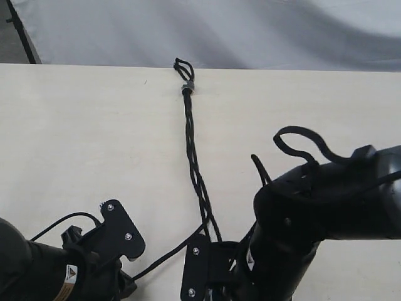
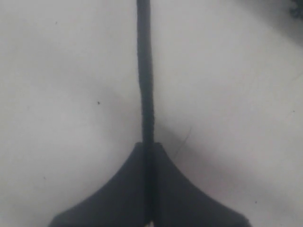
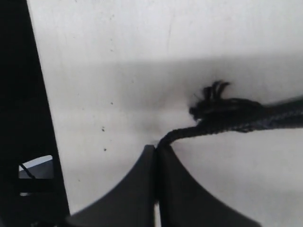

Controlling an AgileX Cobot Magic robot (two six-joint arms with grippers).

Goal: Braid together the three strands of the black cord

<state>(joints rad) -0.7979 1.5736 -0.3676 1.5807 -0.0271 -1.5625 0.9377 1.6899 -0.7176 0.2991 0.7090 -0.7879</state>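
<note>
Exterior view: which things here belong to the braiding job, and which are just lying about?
Job: black cord; grey band; left gripper shut on one strand; right gripper shut on another strand.
Not the job: table; grey backdrop; arm wiring loop.

Cord (image 1: 190,132) on table (image 1: 75,125) centre; band (image 1: 187,88) far, strands (image 1: 199,188) near.

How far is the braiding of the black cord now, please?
Done: the black cord looks plaited from the grey band down most of its length. In hand: the left pincer and the right pincer are each shut on one strand. Left: the loose ends, one frayed tip showing, are not yet crossed.
</note>
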